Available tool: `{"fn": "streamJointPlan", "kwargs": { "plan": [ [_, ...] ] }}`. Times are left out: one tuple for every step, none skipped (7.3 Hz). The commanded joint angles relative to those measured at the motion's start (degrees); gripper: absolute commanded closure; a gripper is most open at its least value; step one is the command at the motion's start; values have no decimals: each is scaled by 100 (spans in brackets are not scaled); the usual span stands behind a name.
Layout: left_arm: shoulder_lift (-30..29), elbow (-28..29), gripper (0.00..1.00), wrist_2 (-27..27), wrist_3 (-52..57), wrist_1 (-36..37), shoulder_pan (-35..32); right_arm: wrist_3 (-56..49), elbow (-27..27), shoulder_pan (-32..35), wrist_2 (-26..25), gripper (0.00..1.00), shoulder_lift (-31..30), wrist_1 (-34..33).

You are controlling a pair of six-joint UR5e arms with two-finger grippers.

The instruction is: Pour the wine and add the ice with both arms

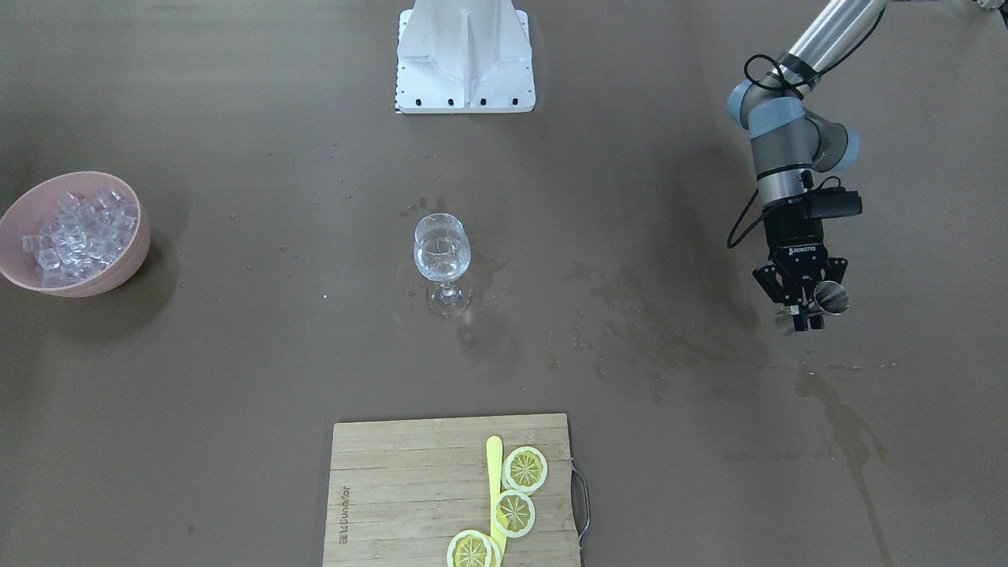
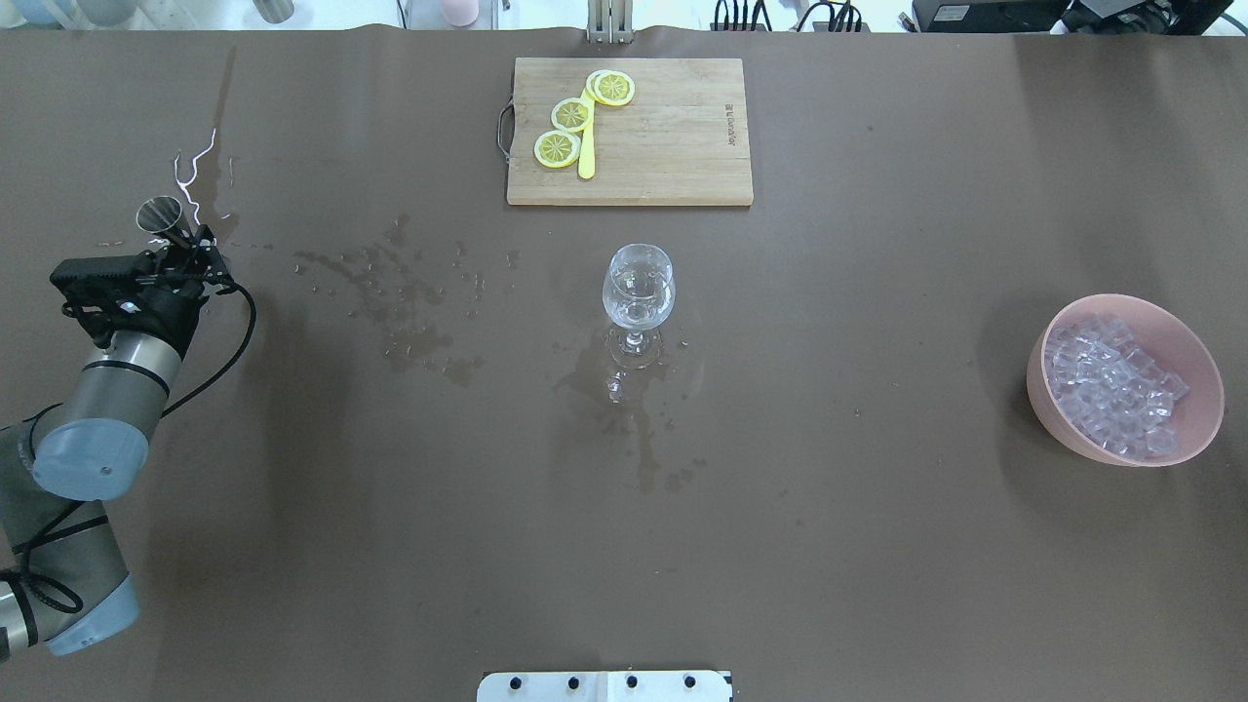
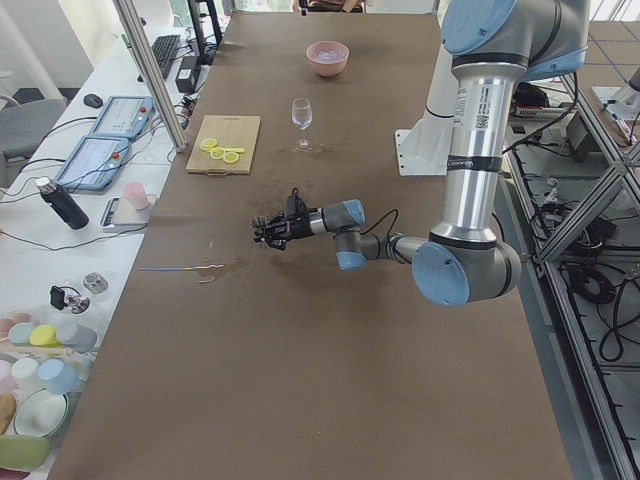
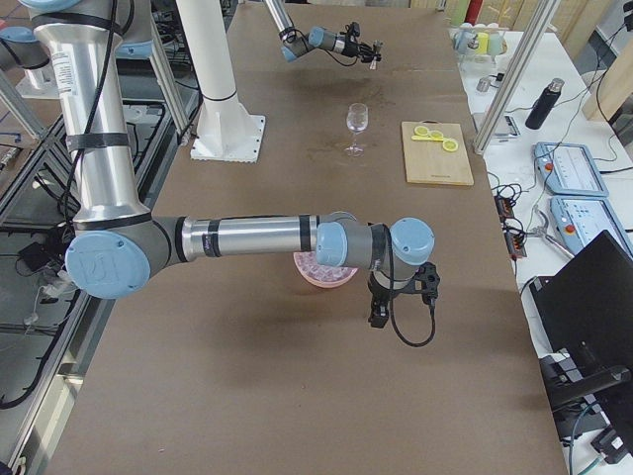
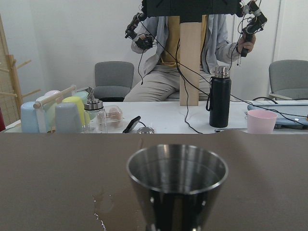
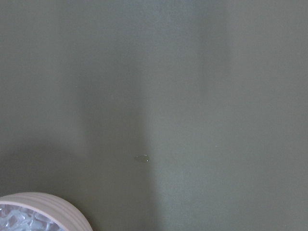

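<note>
The wine glass (image 1: 441, 252) (image 2: 638, 292) stands upright mid-table with a little clear wine in its bowl. At the table's left end my left gripper (image 1: 803, 315) (image 2: 183, 255) lies level and low, shut on a small steel cup (image 1: 831, 298) (image 2: 161, 216) (image 5: 177, 185) held upright. Ice cubes (image 1: 79, 232) (image 2: 1116, 380) fill a pink bowl (image 1: 126, 272) (image 2: 1063, 429) at the right end. My right gripper (image 4: 381, 312) hangs just beyond that bowl (image 4: 321, 269). I cannot tell whether it is open or shut. Only the bowl's rim (image 6: 57, 204), some ice and bare table show in the right wrist view.
A wooden cutting board (image 1: 409, 488) (image 2: 663, 146) with lemon slices (image 2: 570, 115) and a yellow knife lies at the far edge. Wet stains (image 2: 409, 292) spread between the cup and the glass. The white pedestal (image 1: 465, 63) stands at the near edge. A seated person (image 5: 192, 48) is behind the table.
</note>
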Motion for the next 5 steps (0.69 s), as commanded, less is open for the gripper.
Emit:
{"fn": "streamJointPlan", "kwargs": {
  "plan": [
    [-44,-34,89,-8,0,9,41,0,1,0,0,0,0,0],
    [-44,-17,77,-8,0,9,50,0,-8,0,0,0,0,0],
    [-44,-17,72,-8,-9,9,58,0,-8,0,-9,0,9,0],
    [-53,-17,67,-8,-9,9,76,0,-8,0,0,0,0,0],
    [-53,1,63,0,-9,9,76,0,-8,0,0,0,0,0]
  ]
}}
